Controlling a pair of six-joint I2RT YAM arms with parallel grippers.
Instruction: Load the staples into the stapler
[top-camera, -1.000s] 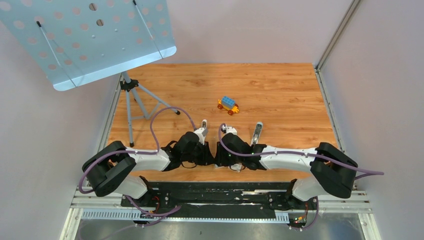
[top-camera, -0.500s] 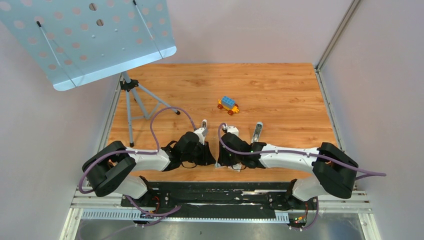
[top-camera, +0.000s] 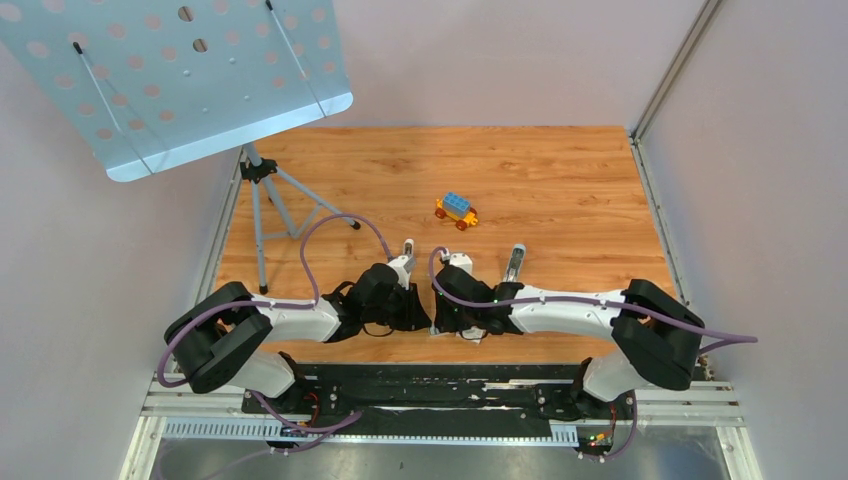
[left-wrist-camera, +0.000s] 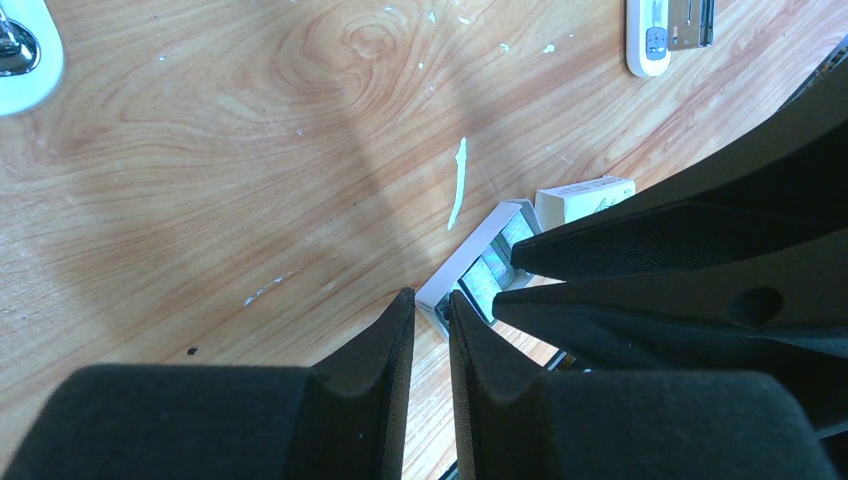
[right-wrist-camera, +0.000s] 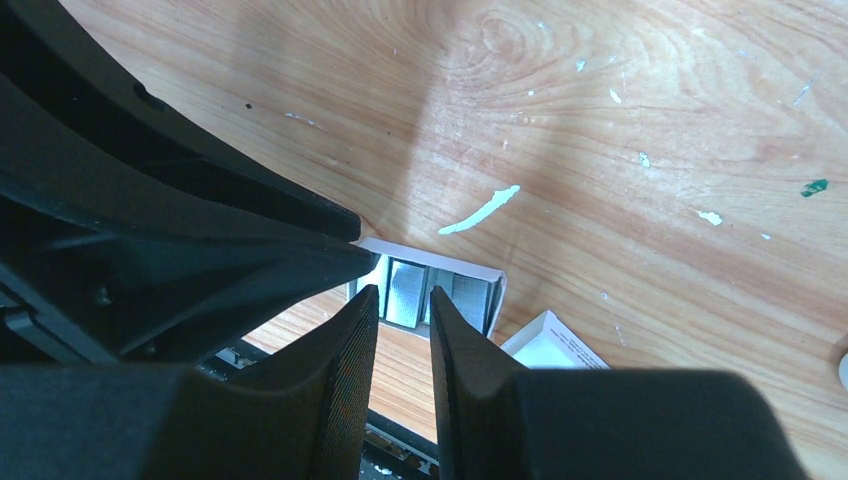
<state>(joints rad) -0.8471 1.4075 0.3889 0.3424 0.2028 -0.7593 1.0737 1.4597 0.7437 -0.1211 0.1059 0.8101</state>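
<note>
The staples (right-wrist-camera: 410, 292) are grey ribbed strips lying in a small open white tray (right-wrist-camera: 492, 290) near the table's front edge. My right gripper (right-wrist-camera: 403, 290) points down at the tray, its fingertips still part open over the strips. My left gripper (left-wrist-camera: 430, 296) has its narrow jaws on the tray's (left-wrist-camera: 470, 250) near end wall. The stapler (top-camera: 515, 262), white with a metal channel, lies apart on the wood and also shows in the left wrist view (left-wrist-camera: 665, 25). In the top view both grippers' black fingers show, tips facing each other.
A white printed box sleeve (left-wrist-camera: 585, 193) lies next to the tray. Another white and metal piece (top-camera: 408, 247) lies left of the stapler. A toy brick car (top-camera: 456, 210) sits mid-table. A perforated music stand (top-camera: 180, 80) on a tripod (top-camera: 270, 200) stands at the left.
The right arm has shifted a little to the left and its jaws have narrowed slightly. The left arm has not moved.
</note>
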